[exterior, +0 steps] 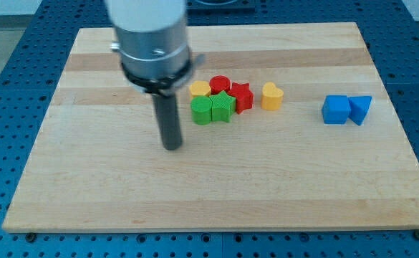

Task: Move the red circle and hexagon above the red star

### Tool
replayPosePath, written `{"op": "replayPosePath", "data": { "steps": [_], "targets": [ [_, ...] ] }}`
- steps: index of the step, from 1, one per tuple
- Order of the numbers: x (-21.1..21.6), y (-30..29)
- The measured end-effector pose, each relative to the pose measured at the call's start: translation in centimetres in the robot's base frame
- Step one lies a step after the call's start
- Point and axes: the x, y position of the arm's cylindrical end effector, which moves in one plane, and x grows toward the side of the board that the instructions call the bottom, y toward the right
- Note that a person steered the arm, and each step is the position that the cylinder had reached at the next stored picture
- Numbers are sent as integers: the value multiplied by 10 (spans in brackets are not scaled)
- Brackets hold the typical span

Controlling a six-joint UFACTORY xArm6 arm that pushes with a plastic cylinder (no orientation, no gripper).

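Observation:
A red circle [219,84] sits in a tight cluster near the board's middle. A red star [242,96] touches it at its lower right. A yellow hexagon [200,89] lies just left of the red circle. Below them are a green block [203,110] and a green star [223,107]. A yellow heart [271,95] stands apart to the right of the red star. My tip [172,147] rests on the board below and left of the cluster, clear of the green block.
A blue cube [335,110] and a blue triangle [360,109] sit together at the view's right. The wooden board [87,186] lies on a blue perforated table. The arm's grey body [152,36] hangs over the board's upper left.

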Motion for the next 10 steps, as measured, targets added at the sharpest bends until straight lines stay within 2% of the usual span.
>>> {"op": "replayPosePath", "data": {
  "steps": [4,6,10],
  "targets": [
    [-66,-10],
    [-68,27],
    [-156,91]
  ]
}}
